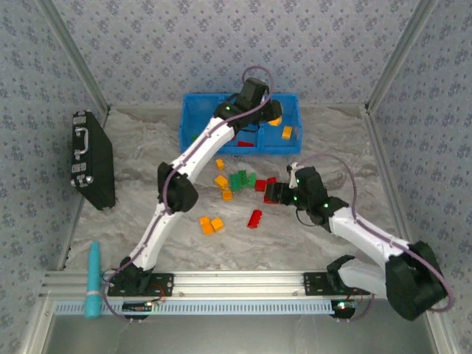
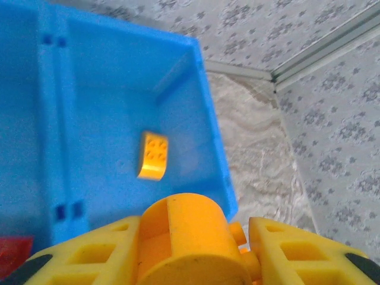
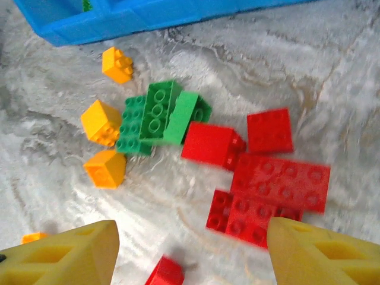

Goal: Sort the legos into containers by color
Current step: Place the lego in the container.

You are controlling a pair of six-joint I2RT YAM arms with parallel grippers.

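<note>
Closest to our lens, the left end effector (image 2: 190,258) is clamped narrowly on a rounded orange brick (image 2: 184,228). It hangs above the right-hand compartment of the blue bin (image 2: 208,124), where we see another orange brick (image 2: 153,155) lying on the bin's floor. Over the tabletop (image 3: 309,65), the right end effector (image 3: 190,255) stands wide with nothing between its fingers (red bricks (image 3: 270,184) lie just beyond them). Green bricks (image 3: 157,116) and loose orange ones (image 3: 102,122) sit further left.
</note>
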